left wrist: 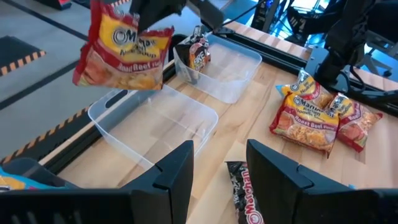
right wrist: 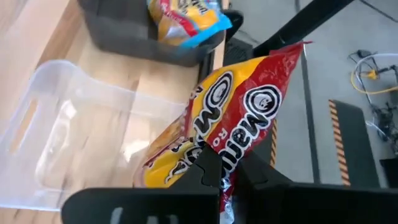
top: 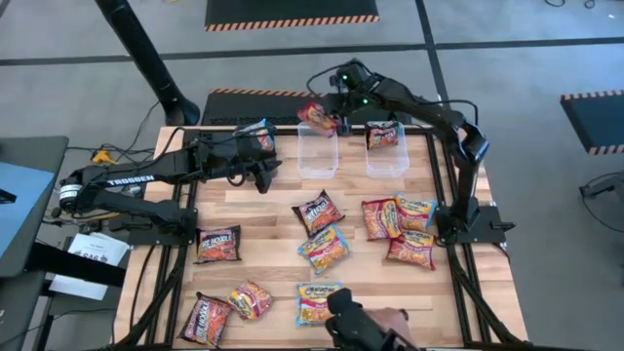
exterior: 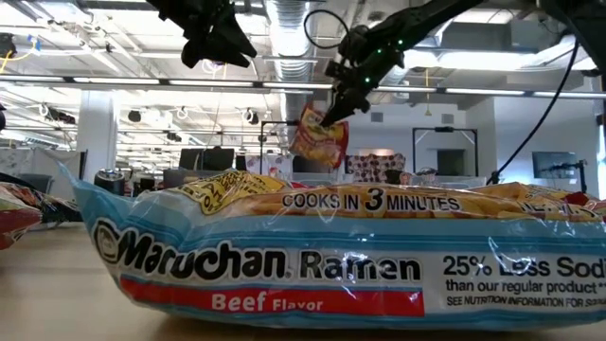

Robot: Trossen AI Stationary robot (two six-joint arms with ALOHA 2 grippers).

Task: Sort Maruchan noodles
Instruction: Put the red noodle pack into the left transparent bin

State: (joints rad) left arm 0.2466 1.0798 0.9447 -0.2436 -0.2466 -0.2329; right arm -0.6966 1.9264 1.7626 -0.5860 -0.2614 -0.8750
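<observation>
Pinching a red and yellow Maruchan packet (right wrist: 230,134) by its edge, the right gripper's fingers (right wrist: 214,174) are closed on the crinkled plastic, and the packet dangles in the air above the empty clear bin (top: 317,154) at the far side of the tabletop (top: 273,210). Just beside that bin stands a second clear bin (top: 386,156) with one black and red packet (top: 382,134) inside. The right gripper (top: 336,105) reaches over from the far right corner. The left gripper (top: 265,175) hovers near the middle bin with its fingers (left wrist: 177,171) spread apart and empty. Behind it, a dark bin (right wrist: 143,37) holds a light blue and yellow packet (top: 258,136). More Maruchan packets lie scattered over the tabletop: a red and yellow cluster (top: 400,229) at the right, a black one (top: 218,244) at the left, others toward the near edge.
</observation>
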